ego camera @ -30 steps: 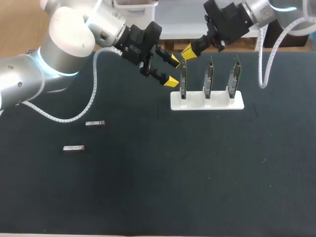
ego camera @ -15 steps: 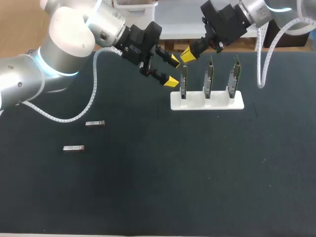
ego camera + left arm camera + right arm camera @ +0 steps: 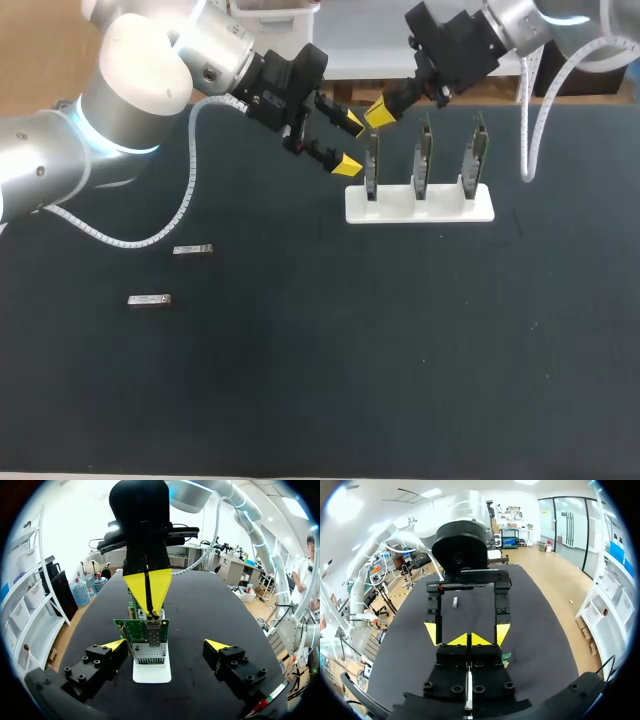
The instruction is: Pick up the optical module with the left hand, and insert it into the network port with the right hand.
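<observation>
Because both optical modules lie flat on the worktop [image 3: 300, 390] with neither in a grip, the first risk is in the pick. Such a thin, low piece could slip or come up skewed between the fingers, and a skewed grip would probably spoil the handover and the later insertion.

There are two modules. The nearer optical module [image 3: 150, 299] and the second optical module [image 3: 192, 249] lie close together, well apart from everything else.

Farther back stands one white holder [image 3: 420, 210] carrying three upright boards: the first board [image 3: 372, 165], the middle board [image 3: 424, 158] and the last board [image 3: 478, 150]. I cannot pick out the network port on any of them.

Farthest back are two pincers, crowded around the first board. The left pincer [image 3: 346, 143] is spread wide and empty just beside that board. The right pincer [image 3: 380, 111] hangs just above it with its yellow tips pressed together, and nothing shows between them.

With the two so near each other, a careless move could knock the tips together. It could also clip the board and tilt or shift the light holder.
</observation>
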